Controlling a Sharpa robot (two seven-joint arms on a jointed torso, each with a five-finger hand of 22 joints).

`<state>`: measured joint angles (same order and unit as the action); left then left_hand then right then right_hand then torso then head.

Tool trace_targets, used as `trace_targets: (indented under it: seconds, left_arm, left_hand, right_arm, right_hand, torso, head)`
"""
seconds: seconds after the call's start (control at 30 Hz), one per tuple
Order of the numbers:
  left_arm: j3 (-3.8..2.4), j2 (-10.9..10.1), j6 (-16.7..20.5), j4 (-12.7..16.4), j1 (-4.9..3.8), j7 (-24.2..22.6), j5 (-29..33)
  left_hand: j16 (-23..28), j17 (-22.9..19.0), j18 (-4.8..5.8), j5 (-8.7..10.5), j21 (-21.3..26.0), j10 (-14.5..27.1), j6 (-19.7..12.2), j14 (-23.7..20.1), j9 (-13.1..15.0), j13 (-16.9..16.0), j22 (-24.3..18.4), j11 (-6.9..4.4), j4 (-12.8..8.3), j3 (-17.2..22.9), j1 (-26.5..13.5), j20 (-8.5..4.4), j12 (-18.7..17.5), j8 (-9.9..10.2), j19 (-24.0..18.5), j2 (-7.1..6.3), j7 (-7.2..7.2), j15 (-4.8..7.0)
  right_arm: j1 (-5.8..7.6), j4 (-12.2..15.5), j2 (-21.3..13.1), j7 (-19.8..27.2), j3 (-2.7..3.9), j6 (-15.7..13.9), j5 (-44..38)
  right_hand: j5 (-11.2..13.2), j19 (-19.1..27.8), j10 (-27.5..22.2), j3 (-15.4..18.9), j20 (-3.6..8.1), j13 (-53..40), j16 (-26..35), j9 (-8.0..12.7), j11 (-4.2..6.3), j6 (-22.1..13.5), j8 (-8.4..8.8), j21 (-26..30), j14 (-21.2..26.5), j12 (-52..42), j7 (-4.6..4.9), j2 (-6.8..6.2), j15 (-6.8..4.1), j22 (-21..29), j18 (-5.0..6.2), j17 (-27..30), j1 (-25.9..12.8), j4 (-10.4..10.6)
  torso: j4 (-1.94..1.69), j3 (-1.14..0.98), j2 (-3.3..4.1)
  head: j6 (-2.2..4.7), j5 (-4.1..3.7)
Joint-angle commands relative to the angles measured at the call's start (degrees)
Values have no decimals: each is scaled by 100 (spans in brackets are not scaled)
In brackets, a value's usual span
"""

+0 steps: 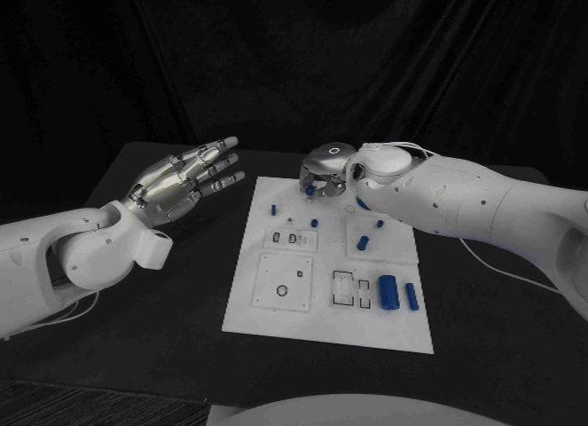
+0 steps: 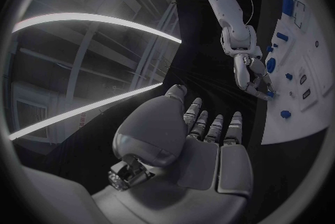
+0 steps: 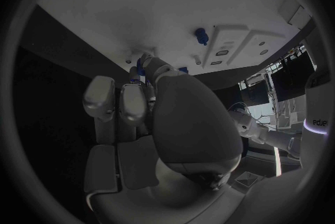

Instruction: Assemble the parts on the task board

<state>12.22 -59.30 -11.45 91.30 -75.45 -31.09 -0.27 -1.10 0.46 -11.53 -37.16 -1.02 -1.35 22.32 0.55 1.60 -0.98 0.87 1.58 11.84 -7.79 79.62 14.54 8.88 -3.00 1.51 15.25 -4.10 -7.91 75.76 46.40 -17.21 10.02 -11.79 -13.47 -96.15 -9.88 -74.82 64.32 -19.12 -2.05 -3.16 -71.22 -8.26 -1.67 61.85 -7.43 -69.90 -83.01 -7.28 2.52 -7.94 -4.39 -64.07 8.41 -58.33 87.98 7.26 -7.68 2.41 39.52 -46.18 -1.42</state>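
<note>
We saw the white task board (image 1: pixel 330 333) lying mid-surface on the black surface (image 1: pixel 178 355), with a dark curtain (image 1: pixel 294 62) behind it. Small blue parts (image 1: pixel 387 292) lay scattered on the board, two cylinders side by side near its right edge. The right hand (image 1: pixel 325 176) hung over the board's far edge, fingers curled down around a small blue part (image 3: pixel 140 66). The left hand (image 1: pixel 185 182) hovered left of the board, fingers spread, holding nothing. No legible writing appeared on the board.
</note>
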Motion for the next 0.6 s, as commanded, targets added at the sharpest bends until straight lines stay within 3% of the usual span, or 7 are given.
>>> trace_targets:
  seconds: [0.03,0.4,0.6]
  left_arm:
    - [-7,30,-102,-23,-17,-107,-16]
    - [-7,43,-130,-69,-17,-78,-16]
    - [-6,37,-147,-87,-16,-58,-16]
  left_hand:
    - [-60,15,127,-70,-77,-3,19,44,100,-60,23,71,-34,247,42,23,105,-89,57,-47,-1,-49]
    - [-64,16,128,-83,-78,-5,15,46,100,-60,24,80,-33,272,56,31,113,-87,59,-27,-10,-60]
    - [-68,17,129,-104,-79,-6,12,48,99,-60,24,86,-38,301,75,37,116,-86,60,-14,-14,-67]
  right_arm:
    - [-31,-42,18,-164,4,-48,-5]
    - [-54,-10,-30,-123,4,-454,-5]
    - [-50,111,-80,-61,4,-735,49]
  right_hand:
    - [-55,9,245,-159,-24,-84,-7,-258,57,62,-94,-148,27,-36,113,111,34,-98,-247,-4,-6,2]
    - [-98,-27,267,-157,-29,-87,-29,-271,50,81,-95,-198,23,-29,117,104,38,-176,-262,-38,-18,1]
    - [-102,-63,273,-144,-31,-87,-56,-280,54,93,-96,-242,8,-19,118,90,37,-239,-275,-76,-46,11]
  torso:
    - [1,2,-8]
    - [-10,8,-11]
    - [-11,11,-14]
  head:
    - [-45,18]
    - [-74,22]
    - [-51,26]
